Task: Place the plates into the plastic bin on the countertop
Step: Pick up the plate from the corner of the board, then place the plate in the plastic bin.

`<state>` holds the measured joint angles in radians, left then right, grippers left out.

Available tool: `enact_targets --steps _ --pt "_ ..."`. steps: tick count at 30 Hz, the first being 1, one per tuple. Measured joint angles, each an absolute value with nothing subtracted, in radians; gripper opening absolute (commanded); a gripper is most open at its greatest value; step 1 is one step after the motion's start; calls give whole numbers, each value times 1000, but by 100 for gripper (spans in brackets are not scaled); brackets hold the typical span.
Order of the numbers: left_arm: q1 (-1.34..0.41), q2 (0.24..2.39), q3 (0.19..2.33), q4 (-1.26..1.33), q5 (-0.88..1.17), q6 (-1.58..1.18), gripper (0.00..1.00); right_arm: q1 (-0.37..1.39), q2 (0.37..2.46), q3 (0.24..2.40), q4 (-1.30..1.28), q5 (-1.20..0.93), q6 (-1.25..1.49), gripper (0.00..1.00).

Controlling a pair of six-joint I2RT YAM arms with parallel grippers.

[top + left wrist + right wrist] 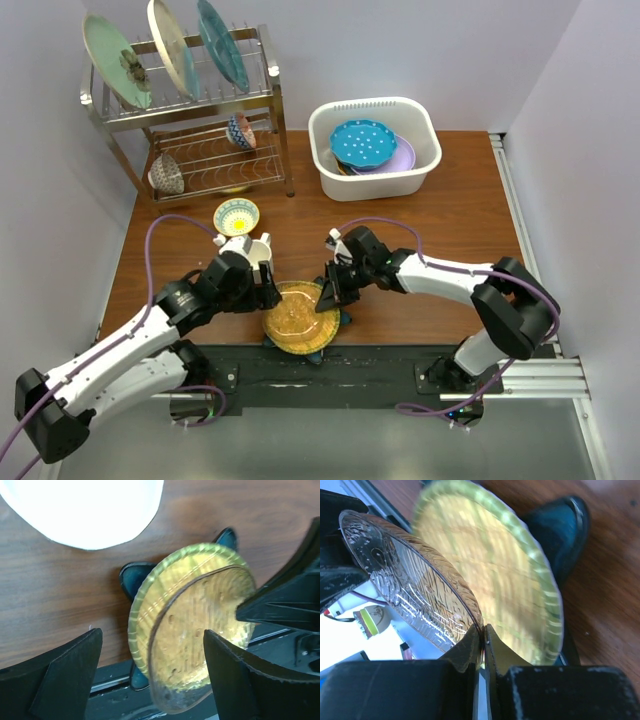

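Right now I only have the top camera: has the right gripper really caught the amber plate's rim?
Observer: Yes. The right gripper is shut on the rim of the amber glass plate.
Operator: Is that plate lying flat?
Observer: No, it tilts up off a yellow plate beneath it.
Operator: And the other arm?
Observer: The left gripper is open, standing wide either side of the plates, gripping nothing.

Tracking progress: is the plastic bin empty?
No, the plastic bin holds a blue dotted plate lying on top of a lavender plate.
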<state>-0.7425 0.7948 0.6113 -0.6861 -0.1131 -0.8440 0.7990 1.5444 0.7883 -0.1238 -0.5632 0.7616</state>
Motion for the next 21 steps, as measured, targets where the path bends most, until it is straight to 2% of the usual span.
enact_targets --steps 11,21 --pt "-743 659 674 -637 -152 -781 92 800 1560 1005 -206 -531 705 0" --pt "-742 692 730 -596 -169 -738 92 767 1594 1139 -340 -453 619 0"
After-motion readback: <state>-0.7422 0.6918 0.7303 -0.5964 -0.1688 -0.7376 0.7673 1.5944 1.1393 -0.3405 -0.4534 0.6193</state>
